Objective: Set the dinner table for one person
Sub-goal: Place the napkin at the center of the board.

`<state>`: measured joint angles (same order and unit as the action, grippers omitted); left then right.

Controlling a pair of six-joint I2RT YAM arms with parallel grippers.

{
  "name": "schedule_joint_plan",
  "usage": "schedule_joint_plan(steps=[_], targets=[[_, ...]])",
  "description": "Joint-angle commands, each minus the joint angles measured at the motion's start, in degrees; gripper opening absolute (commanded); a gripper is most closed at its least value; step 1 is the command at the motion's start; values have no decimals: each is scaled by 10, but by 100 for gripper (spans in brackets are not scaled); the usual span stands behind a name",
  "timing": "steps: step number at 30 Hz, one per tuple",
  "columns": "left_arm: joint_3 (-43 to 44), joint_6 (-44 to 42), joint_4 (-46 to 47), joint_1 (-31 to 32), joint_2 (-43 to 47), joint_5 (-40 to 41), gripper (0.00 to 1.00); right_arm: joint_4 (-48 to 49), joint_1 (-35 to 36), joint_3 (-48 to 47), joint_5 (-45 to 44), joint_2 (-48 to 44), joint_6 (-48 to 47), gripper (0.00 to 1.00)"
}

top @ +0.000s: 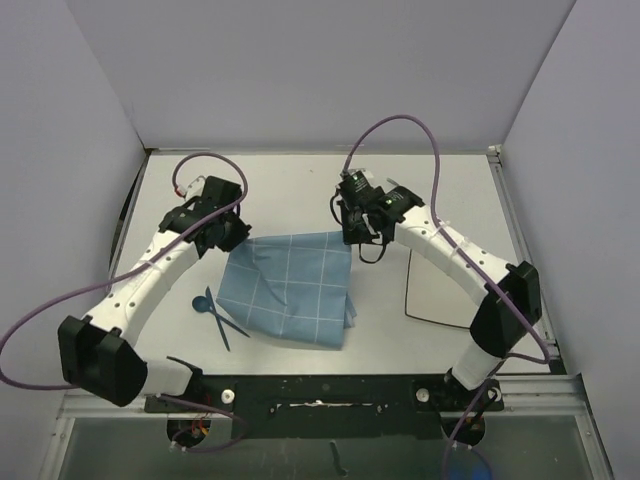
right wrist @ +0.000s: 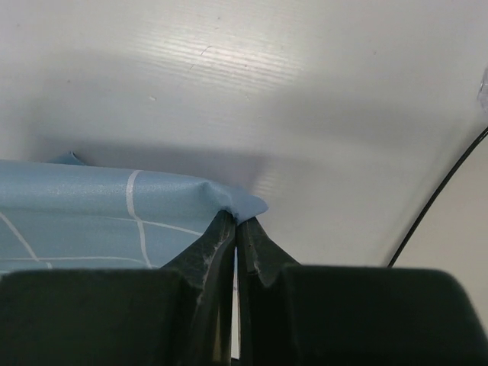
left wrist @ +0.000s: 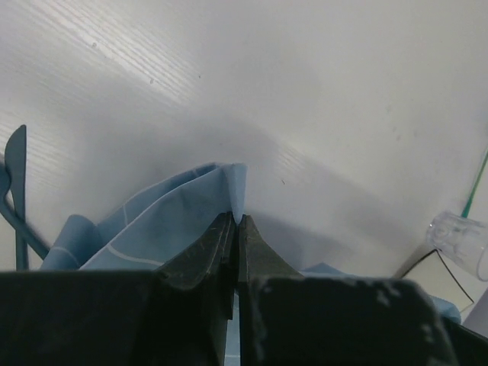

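A blue cloth mat [top: 290,285] with a white grid is held up by its far edge over the middle of the white dinner table [top: 290,190]. My left gripper [top: 232,238] is shut on the mat's far left corner, seen in the left wrist view [left wrist: 235,219] with the pinched blue corner [left wrist: 232,187] sticking out past the fingertips. My right gripper [top: 357,236] is shut on the mat's far right corner, seen in the right wrist view [right wrist: 237,223] with the corner [right wrist: 244,204] folded over the tips. The mat's near edge rests on the table, folded at the right.
A dark blue spoon and knife [top: 213,312] lie on the table left of the mat, also showing in the left wrist view [left wrist: 15,191]. A white plate with a dark rim [top: 440,290] sits right of the mat. A clear cup [left wrist: 461,240] shows at the left wrist view's right edge.
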<state>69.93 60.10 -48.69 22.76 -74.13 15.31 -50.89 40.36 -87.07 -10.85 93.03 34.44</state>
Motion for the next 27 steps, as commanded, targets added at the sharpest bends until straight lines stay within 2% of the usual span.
schedule_joint_plan(steps=[1, 9, 15, 17, 20, 27], targets=[[50, -36, 46, -17, -66, 66, 0, -25, -48, -68, -32, 31, -72, 0], [139, -106, 78, -25, -101, 70, 0, -50, -79, -188, -12, 80, -109, 0], [368, -185, 6, -54, -150, 46, 0, -137, -80, -382, -23, 129, -139, 0], [414, -193, -10, -52, -145, 45, 0, -155, -80, -424, -25, 127, -146, 0], [400, -189, -17, -49, -105, 45, 0, -162, -79, -420, -27, 102, -145, 0], [243, -151, -24, -43, 57, 57, 0, -141, -69, -297, -24, 1, -125, 0]])
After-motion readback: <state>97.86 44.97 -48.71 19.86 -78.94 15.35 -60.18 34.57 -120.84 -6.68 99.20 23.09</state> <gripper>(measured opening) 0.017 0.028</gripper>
